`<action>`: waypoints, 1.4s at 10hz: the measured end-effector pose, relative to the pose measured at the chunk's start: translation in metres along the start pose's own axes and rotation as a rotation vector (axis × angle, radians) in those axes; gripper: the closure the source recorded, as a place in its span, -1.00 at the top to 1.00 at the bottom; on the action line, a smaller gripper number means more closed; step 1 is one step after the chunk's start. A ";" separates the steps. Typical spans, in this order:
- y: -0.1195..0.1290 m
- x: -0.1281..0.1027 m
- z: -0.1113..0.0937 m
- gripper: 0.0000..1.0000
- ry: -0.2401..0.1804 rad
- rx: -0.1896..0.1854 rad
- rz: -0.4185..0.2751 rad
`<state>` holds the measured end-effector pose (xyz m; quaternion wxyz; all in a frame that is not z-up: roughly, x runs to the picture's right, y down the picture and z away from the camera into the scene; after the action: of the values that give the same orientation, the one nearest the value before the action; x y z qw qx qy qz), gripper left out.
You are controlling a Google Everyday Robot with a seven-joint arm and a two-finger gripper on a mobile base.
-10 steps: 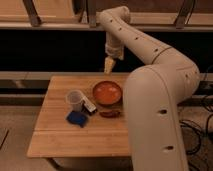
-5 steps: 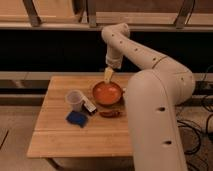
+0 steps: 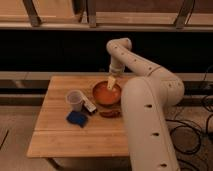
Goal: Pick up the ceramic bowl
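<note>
**Inspector:** Position of the ceramic bowl (image 3: 103, 95)?

**Assessor:** On the wooden table (image 3: 75, 142), towards the middle of its far part. It sits upright and flat on the top. A translucent cup (image 3: 75, 99) stands just left of it. A small flat dark-red object (image 3: 109, 113) lies just beside it on the near side. A blue object (image 3: 76, 118) lies nearer again, close to the cup.

**Inspector:** Position of the gripper (image 3: 111, 83)?

**Assessor:** Pointing downward over the far side of the bowl. Contact with the rim cannot be confirmed. Whether the gripper is open or closed, I cannot tell from this view.

**Inspector:** Progress against the task?

**Assessor:** In my judgement the approach is largely done, as the arm has reached across to the bowl. No grasp is in evidence, and the bowl rests on the table, not lifted. What is left is to secure a hold on the rim and then raise the bowl clear.

**Inspector:** Hazards?

**Assessor:** A rim hold on a shallow bowl may let it tilt. The cup and the dark-red object sit close enough to be knocked.
</note>
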<state>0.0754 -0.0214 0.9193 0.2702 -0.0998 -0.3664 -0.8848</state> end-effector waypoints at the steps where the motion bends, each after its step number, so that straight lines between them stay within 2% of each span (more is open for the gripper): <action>1: 0.006 -0.004 0.010 0.60 -0.021 0.001 0.008; 5: 0.007 -0.005 0.011 0.60 -0.027 -0.002 0.006; 8: 0.008 0.003 -0.002 0.60 -0.048 -0.074 -0.039; 9: 0.008 0.008 0.000 0.60 -0.065 -0.094 -0.053; 11: 0.009 0.010 0.011 0.60 -0.097 -0.103 -0.048; 12: 0.010 0.012 0.021 0.60 -0.110 -0.101 -0.042; 14: 0.013 0.016 0.035 0.60 -0.102 -0.085 -0.024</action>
<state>0.0684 -0.0111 0.9586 0.2359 -0.1517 -0.3429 -0.8965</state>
